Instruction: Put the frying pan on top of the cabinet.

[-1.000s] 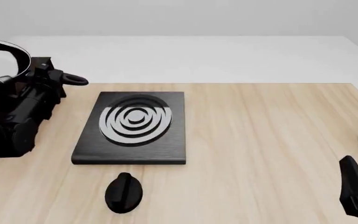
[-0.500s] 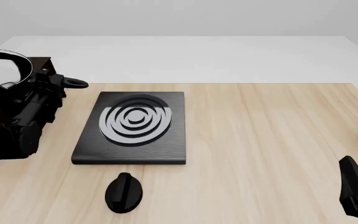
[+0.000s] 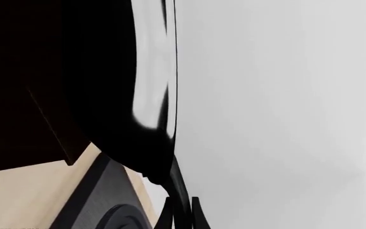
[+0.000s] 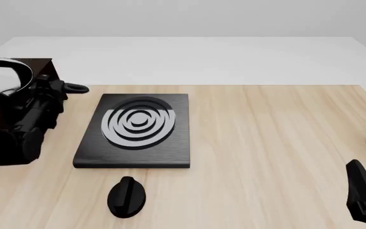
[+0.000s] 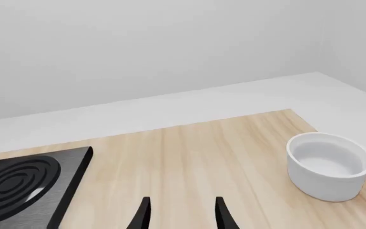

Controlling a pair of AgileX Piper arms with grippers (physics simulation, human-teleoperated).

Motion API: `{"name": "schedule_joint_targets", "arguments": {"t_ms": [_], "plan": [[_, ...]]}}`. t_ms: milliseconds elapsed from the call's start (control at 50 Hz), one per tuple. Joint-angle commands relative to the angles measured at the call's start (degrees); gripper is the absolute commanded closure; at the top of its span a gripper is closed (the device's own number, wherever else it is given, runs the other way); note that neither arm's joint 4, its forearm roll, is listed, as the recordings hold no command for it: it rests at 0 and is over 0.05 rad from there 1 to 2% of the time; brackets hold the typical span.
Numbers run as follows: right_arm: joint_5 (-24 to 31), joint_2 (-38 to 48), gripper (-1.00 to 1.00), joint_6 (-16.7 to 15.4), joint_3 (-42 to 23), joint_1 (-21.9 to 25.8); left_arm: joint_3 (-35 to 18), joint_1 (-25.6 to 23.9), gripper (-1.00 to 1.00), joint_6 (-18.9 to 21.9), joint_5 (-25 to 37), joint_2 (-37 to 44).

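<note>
Wooden table (image 4: 266, 143): at 9 o'clock the left gripper (image 4: 46, 90) clenches the handle (image 4: 75, 88) of the pan (image 4: 2, 76), rigid, glossy, probably slippery, over the cabinet (image 4: 40, 64); right gripper (image 5: 179, 212) idles, released.

Even, bright, diffuse light fills your scene, with no single visible source. The wooden table (image 4: 266, 143) renders crisp and shows only faint, soft shadows, the clearest hugging the stove plate (image 4: 134, 131) at its near edge. A pale sheen bands its silver rings. In your left wrist view, the frying pan (image 3: 141, 95) looms as a near-black mass with one white glare streak. Your right wrist view stays sharp, its white bowl (image 5: 329, 164) softly shaded inside.
</note>
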Motion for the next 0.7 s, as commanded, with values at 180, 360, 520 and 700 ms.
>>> {"name": "schedule_joint_targets", "arguments": {"t_ms": [180, 360, 520, 700], "plan": [[-0.01, 0.00, -1.00, -0.09, 0.00, 0.03, -0.32, 0.11, 1.00, -0.45, -2.99, 1.64], [-0.01, 0.00, -1.00, -0.10, 0.00, 0.00, -0.40, 0.13, 1.00, -0.71, -3.27, 2.06], [0.00, 0.00, -1.00, -0.16, 0.00, 0.01, -0.27, 0.43, 1.00, -1.09, -3.86, 2.59], [0.03, 0.01, -1.00, 0.01, 0.00, -0.06, 0.34, 0.54, 1.00, -1.10, -4.22, 1.85]]}}
